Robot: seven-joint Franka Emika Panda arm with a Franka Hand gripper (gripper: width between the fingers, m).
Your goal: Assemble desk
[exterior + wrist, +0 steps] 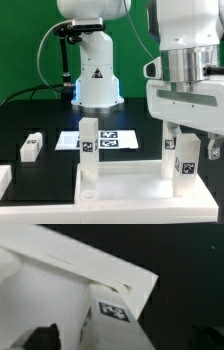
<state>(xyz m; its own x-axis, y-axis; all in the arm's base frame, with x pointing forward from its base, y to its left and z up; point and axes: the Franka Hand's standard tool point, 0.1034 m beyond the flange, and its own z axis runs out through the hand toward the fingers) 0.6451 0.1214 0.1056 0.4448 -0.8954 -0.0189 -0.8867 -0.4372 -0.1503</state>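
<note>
The desk top panel [125, 197] lies flat at the front of the exterior view. Three white leg posts stand upright on it, one near the middle [89, 146] and two at the exterior view's right [186, 160], each with a black-and-white tag. My gripper [190, 150] hangs over the rightmost post with a finger on each side of it. In the wrist view the tagged post [112, 308] rises from the panel [40, 291] between my dark fingertips [45, 338], with gaps on both sides; the gripper [125, 341] looks open. A loose leg post [30, 148] lies on the black table at the exterior view's left.
The marker board [108, 140] lies flat on the table behind the panel. The robot's white base [97, 75] stands at the back. Another white part [4, 180] shows at the exterior view's left edge.
</note>
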